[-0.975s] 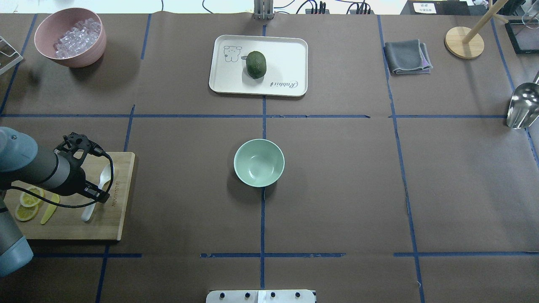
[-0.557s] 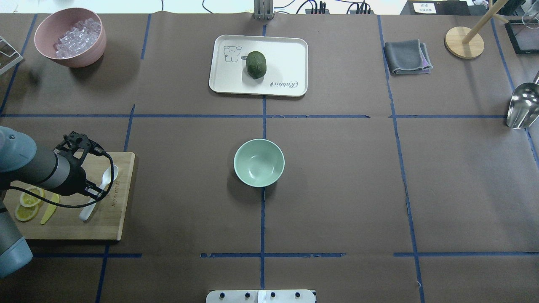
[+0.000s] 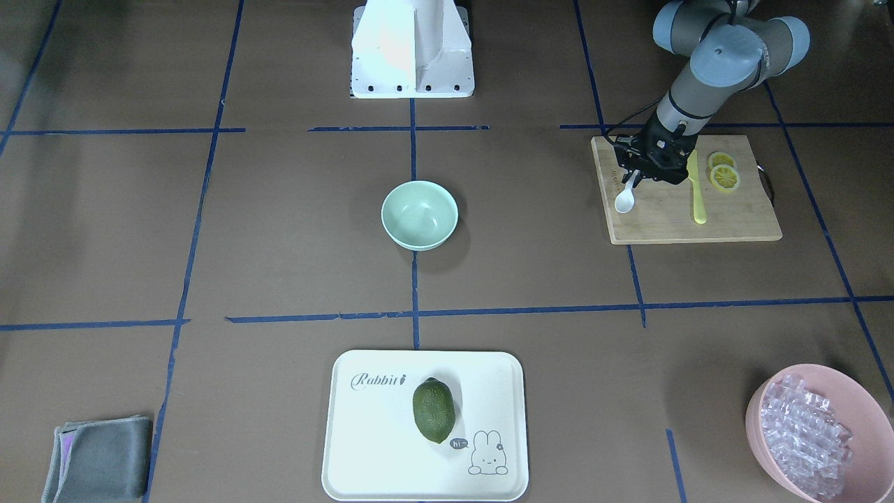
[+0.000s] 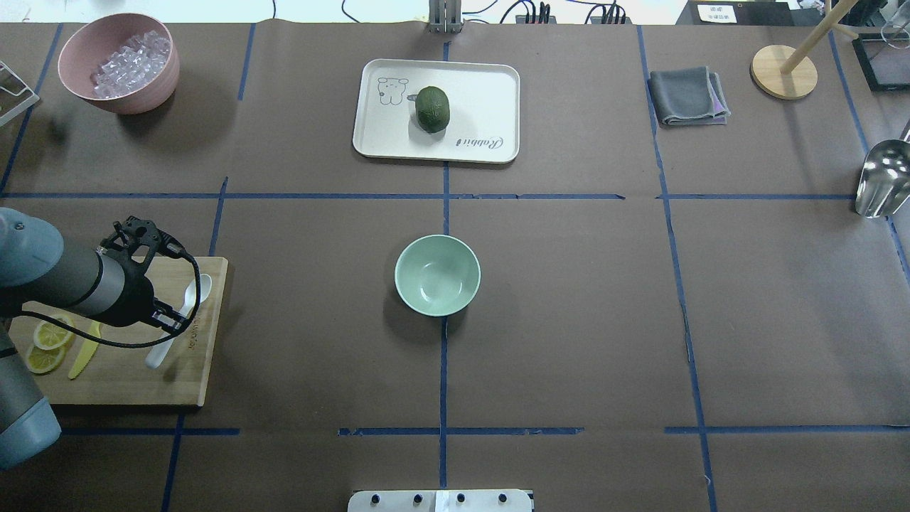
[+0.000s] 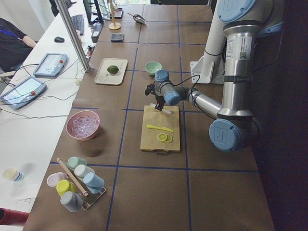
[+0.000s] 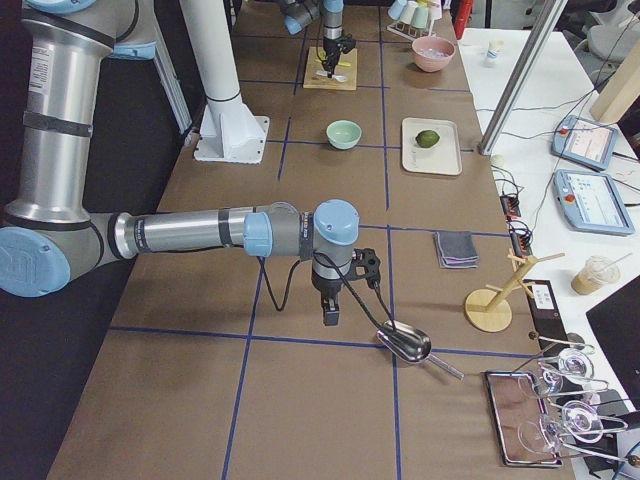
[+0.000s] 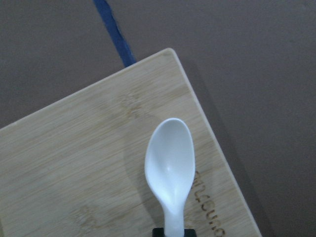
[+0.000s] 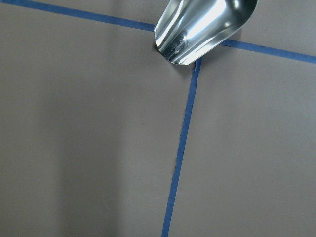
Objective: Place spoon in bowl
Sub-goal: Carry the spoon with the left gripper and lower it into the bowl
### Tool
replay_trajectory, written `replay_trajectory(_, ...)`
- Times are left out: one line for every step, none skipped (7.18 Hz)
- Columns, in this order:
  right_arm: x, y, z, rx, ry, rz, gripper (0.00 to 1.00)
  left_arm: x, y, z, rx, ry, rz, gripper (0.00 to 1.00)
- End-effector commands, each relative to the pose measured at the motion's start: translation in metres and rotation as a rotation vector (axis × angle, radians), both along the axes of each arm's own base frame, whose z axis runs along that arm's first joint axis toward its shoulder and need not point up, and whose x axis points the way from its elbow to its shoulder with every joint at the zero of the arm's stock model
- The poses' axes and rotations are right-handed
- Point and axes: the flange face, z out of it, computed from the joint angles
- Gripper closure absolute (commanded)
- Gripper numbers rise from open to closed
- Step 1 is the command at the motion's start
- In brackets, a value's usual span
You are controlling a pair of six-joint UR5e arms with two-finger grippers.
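Note:
The white plastic spoon [image 4: 201, 286] is held by its handle in my left gripper [image 4: 170, 323], over the right edge of the wooden cutting board [image 4: 192, 370]. In the left wrist view its scoop [image 7: 169, 165] points away from me and casts a shadow on the board. In the front view the gripper [image 3: 639, 175] is shut on the spoon [image 3: 624, 202]. The empty mint-green bowl [image 4: 437, 275] stands at the table's middle, well to the right of the spoon. My right gripper [image 6: 330, 315] shows only in the right side view, and it is open.
A yellow knife [image 4: 84, 350] and lemon slices [image 4: 50, 334] lie on the board. A pink bowl of ice cubes [image 4: 117, 60] stands far left, a white tray [image 4: 490, 85] with a green fruit beyond the bowl, a grey cloth [image 4: 686, 96] and a metal scoop [image 4: 881, 178] at right.
My left gripper has moved to the right and a little away from me, with the spoon in it. The spoon's scoop now reaches the board's right edge.

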Motion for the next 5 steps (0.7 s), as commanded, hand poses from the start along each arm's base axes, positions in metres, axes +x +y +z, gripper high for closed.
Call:
replay_trajectory(0.0,0.0,0.0,0.0,0.0,0.0,0.0,0.027,-0.019,-0.058,-0.029,0.034,-0.038,1.0)
replay_trajectory(0.0,0.0,0.0,0.0,0.0,0.0,0.0,0.052,-0.036,-0.111,-0.073,0.038,-0.071,1.0)
replay_trajectory(0.0,0.0,0.001,-0.002,0.0,0.0,0.0,0.07,-0.047,-0.163,-0.123,0.033,-0.106,1.0)
replay_trajectory(0.0,0.0,0.002,-0.003,0.002,0.0,0.0,0.097,-0.044,-0.2,-0.192,0.049,-0.14,1.0)
replay_trajectory(0.0,-0.001,0.001,-0.002,0.0,0.0,0.0,0.137,-0.041,-0.233,-0.255,0.068,-0.162,1.0)
